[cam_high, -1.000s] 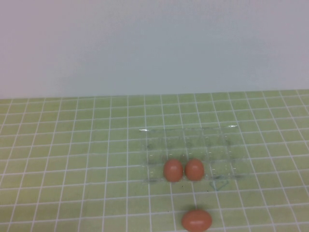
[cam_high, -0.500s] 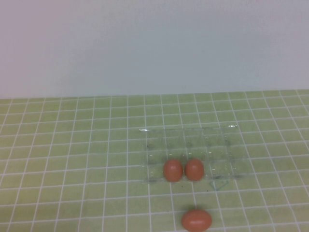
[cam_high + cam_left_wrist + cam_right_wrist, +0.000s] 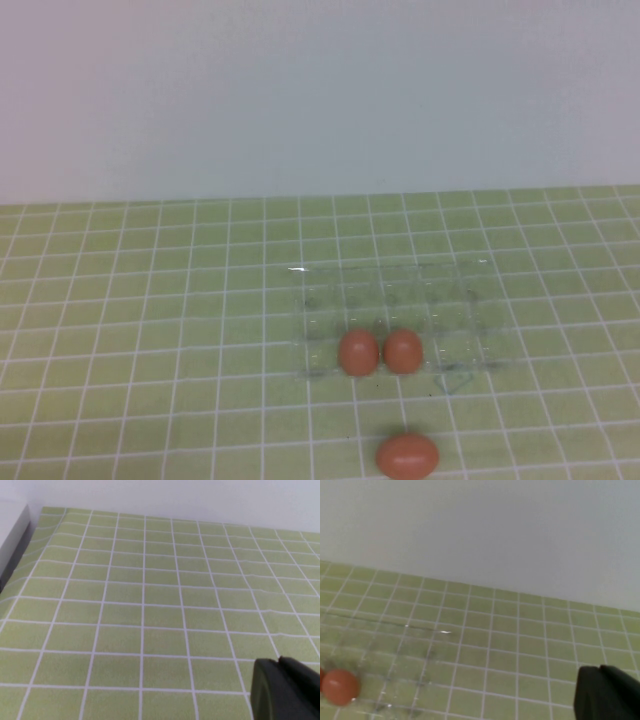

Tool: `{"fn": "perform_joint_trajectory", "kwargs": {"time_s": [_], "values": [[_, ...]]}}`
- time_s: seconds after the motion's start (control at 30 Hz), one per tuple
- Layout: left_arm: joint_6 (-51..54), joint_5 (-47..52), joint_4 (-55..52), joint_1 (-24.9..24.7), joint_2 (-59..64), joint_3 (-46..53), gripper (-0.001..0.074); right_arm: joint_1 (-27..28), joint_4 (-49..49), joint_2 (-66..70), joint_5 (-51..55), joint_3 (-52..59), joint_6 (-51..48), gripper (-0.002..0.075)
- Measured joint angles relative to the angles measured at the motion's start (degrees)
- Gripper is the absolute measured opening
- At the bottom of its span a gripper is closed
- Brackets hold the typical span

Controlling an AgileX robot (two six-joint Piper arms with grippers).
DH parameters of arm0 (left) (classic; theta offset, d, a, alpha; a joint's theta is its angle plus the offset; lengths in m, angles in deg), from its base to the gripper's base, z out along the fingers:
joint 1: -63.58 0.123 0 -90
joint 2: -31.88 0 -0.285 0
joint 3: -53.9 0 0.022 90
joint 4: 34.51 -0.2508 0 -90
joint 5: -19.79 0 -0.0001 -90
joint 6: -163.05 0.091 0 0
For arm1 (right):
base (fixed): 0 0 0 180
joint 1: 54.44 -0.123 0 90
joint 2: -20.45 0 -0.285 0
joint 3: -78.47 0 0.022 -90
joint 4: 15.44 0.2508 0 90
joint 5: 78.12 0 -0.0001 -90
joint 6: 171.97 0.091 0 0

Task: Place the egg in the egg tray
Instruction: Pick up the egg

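The loose orange-brown egg (image 3: 407, 455) lies on the green checked cloth at the near edge, in front of the tray. The clear egg tray (image 3: 440, 300) sits mid-table and holds two like eggs (image 3: 358, 352) (image 3: 402, 351) side by side in its near row. Neither arm shows in the high view. My left gripper (image 3: 278, 660) is shut and empty above bare cloth. My right gripper (image 3: 599, 668) is shut and empty, well apart from the tray (image 3: 415, 635). One tray egg (image 3: 339, 686) shows in the right wrist view.
A pale wall rises behind the table's far edge. The green grid cloth (image 3: 150, 330) covers the table. A white raised edge (image 3: 12, 525) borders the cloth in the left wrist view.
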Motion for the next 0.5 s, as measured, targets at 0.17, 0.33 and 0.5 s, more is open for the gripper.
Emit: {"fn": "perform_joint_trajectory", "kwargs": {"time_s": [0.17,0.33,0.5], "values": [[0.00,0.00,0.00,0.00,0.00,0.00,-0.0006,0.00,18.31,4.13,0.44,-1.04,-19.18,-0.0001],[0.00,0.00,0.00,0.00,0.00,0.00,-0.0006,0.00,33.15,11.17,12.46,-3.15,-44.44,-0.0002],[0.00,0.00,0.00,0.00,0.00,0.00,-0.0006,0.00,46.40,21.34,24.97,-7.01,-54.44,-0.0001]]}}
